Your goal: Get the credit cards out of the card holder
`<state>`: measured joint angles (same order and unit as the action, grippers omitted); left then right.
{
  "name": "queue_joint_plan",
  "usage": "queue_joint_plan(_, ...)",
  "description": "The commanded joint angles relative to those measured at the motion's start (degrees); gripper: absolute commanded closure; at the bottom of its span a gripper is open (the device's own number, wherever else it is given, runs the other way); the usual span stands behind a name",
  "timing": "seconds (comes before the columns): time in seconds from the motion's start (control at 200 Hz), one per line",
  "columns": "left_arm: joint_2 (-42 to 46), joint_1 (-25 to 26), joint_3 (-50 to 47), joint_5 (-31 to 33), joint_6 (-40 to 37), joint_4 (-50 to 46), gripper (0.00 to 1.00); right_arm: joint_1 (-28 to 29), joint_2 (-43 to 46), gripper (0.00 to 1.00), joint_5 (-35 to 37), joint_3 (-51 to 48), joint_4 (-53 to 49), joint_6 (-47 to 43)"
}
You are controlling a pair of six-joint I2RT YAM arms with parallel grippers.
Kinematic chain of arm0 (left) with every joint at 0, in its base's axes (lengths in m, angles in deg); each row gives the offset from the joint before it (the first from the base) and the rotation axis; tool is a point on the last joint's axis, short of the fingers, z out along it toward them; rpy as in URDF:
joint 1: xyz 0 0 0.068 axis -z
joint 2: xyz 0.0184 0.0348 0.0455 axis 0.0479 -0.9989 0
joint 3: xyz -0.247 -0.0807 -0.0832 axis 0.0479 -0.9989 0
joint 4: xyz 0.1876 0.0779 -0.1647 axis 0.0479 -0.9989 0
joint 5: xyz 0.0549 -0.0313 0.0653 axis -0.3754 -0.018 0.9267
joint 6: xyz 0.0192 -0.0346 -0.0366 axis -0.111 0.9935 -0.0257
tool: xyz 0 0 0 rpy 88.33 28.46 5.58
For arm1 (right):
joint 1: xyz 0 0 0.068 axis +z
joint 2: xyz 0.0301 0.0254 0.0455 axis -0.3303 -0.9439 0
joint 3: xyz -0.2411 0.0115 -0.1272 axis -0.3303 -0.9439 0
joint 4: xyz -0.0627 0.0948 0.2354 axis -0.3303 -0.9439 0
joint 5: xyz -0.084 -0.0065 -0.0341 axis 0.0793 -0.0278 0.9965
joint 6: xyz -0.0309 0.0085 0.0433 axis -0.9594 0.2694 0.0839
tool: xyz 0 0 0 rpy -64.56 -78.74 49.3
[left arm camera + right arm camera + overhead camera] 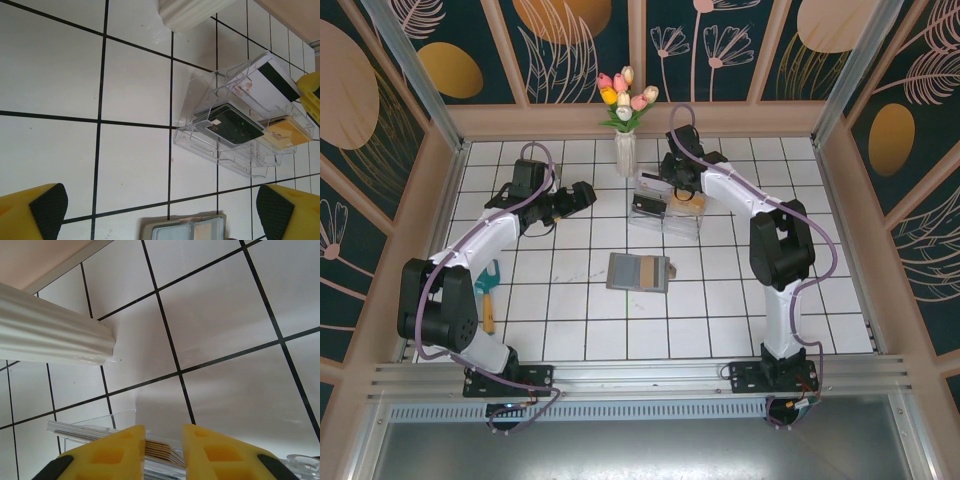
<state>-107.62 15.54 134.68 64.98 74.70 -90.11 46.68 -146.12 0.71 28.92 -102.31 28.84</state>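
Right gripper (163, 450): above the clear tray (200, 107), yellow jaws close together with thin card edges between them. Whether they actually pinch, I can't tell.
Left gripper (162, 210): off to the tray's left, jaws spread wide, holding nothing.
Wallet: lying open and flat just on the near side of the tray. Soft grey panels, one tan patch showing.
Credit cards (668, 207): in the tray, a glossy dark card (231, 126), a white card (270, 80) with a black stripe and a tan-yellow card (287, 136). All thin, stiff and slick.
Tray: hard see-through plastic with stepped compartments.
Risk: a squeeze across several edges might drag the tray along, since it looks light. The ribbed white vase (50, 335) just behind the tray could get knocked.
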Motion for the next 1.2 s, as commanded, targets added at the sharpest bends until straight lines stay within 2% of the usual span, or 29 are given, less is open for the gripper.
queue_joint_plan(0.0,0.5,-0.2,-1.0,-1.5,0.7,0.9,0.02,0.8,-0.4,0.74,-2.1,-1.6,-1.3,1.7)
queue_joint_plan(0.28,0.6,-0.2,-1.3,-2.3,1.0,1.2,0.01,0.1,1.1,0.75,-2.5,-2.8,-0.6,2.5)
queue_joint_plan(0.49,0.9,-0.2,-2.2,-3.4,2.0,2.1,0.02,-0.3,7.1,0.64,0.8,-3.6,-0.9,1.4)
queue_joint_plan(0.726,2.1,-0.1,-4.3,-5.6,3.7,3.5,0.01,1.0,17.2,0.61,-0.5,-14.2,2.0,1.2)
queue_joint_plan(0.851,3.5,0.1,-7.3,-6.9,4.9,4.8,0.01,3.6,23.0,0.59,-0.8,-21.0,1.9,2.6)
queue_joint_plan(1.036,5.2,1.5,-11.0,-7.8,5.2,5.2,0.02,12.5,29.3,0.59,-1.0,-30.3,1.1,9.9)
queue_joint_plan(1.196,5.0,4.6,-12.8,-8.2,5.5,5.3,0.09,19.3,30.0,0.60,-3.2,-36.2,1.6,16.1)
